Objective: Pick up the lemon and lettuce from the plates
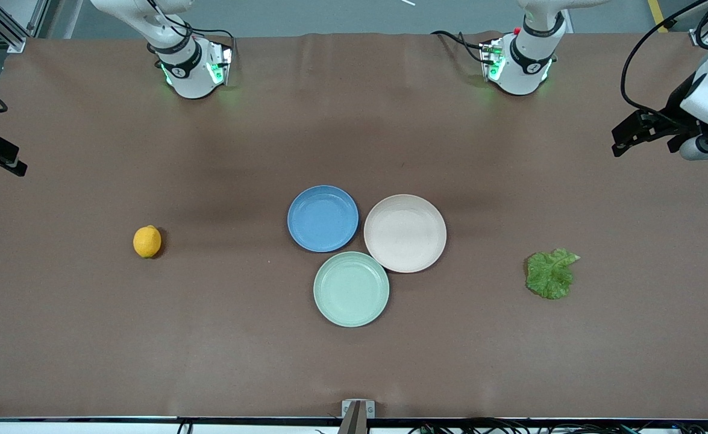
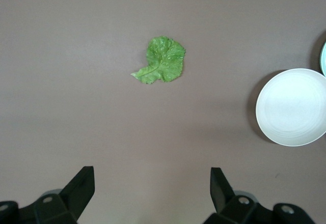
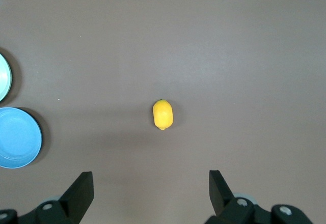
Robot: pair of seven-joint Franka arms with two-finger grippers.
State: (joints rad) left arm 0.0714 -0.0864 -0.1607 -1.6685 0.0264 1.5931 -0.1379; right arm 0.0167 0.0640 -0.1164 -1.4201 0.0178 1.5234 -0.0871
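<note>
So the brown worktop [image 1: 354,361] is sitting wide open around everything. The round blue plate [image 1: 322,218] and pale beige-pink plate [image 1: 405,232] are sitting empty mid-table. The crinkled green lettuce leaf [image 2: 160,60] is lying flat under the left tool [image 2: 153,191], jaws released. The small yellow lemon [image 3: 163,114] is resting lengthwise ahead of the released right tool [image 3: 151,191].

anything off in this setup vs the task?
Yes: lemon and lettuce lie on the bare table, not on plates. Blue plate, beige plate and mint plate hold nothing. Nothing spilled or damaged.
</note>
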